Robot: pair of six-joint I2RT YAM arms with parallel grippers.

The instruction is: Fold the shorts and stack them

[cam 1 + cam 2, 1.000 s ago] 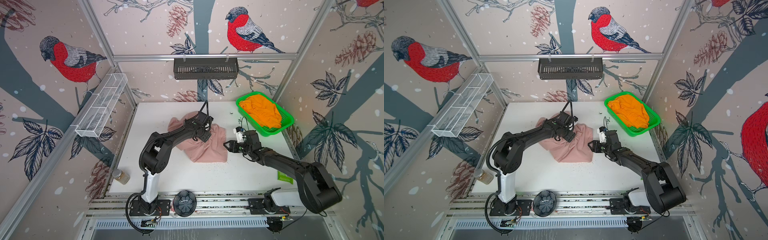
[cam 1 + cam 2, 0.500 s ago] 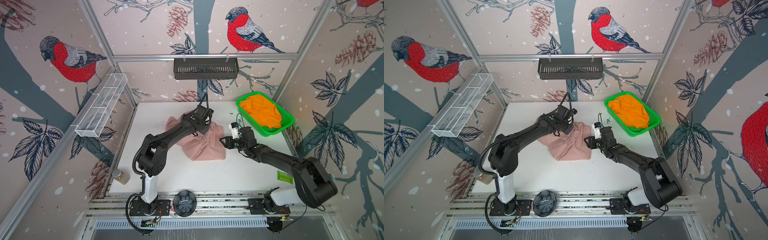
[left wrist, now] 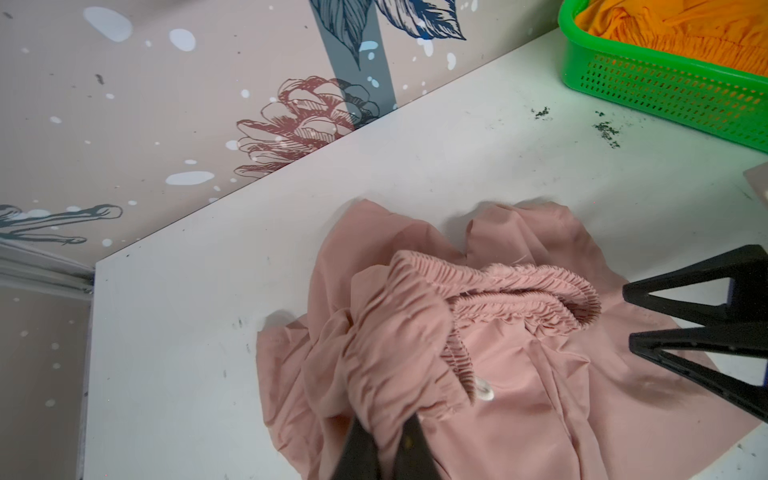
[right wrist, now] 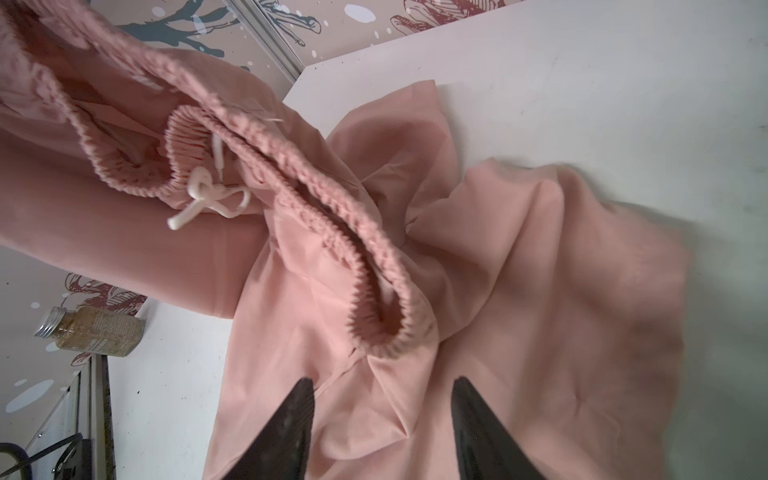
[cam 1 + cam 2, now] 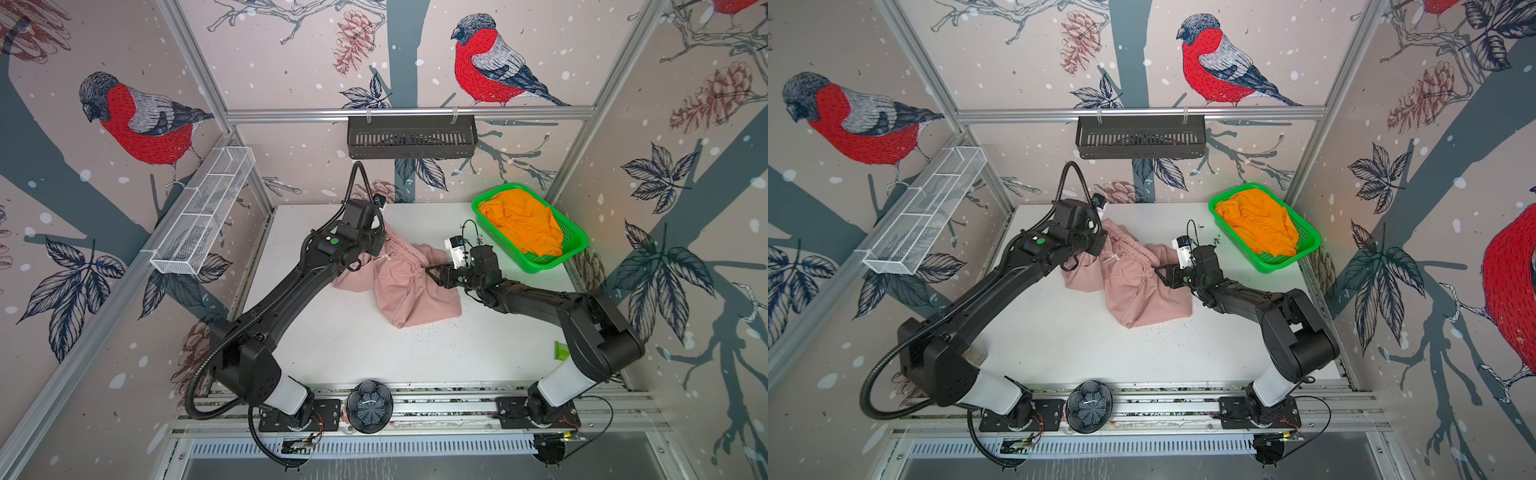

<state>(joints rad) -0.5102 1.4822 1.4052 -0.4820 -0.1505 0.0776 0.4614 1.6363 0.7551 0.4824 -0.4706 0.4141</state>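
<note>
Waistband grab: left gripper [image 3: 384, 451] clamped on pink shorts [image 5: 411, 291] mid-table, right gripper [image 4: 382, 380] open near the band.
Risk: right jaws catch only loose cloth under the band, so shorts lift twisted. White table [image 5: 374, 353], dark crumbs, bird-print walls close; orange shorts [image 5: 521, 224] in green basket [image 5: 575, 246].

Blurred edge of pink shorts [image 4: 478, 257]

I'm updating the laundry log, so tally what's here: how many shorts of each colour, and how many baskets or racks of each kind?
Dusty pink cloth shorts: 1
Bright orange cloth shorts: 1
Green plastic mesh basket: 1
Black slotted wall basket: 1
White wire wall rack: 1
Total: 5
</note>
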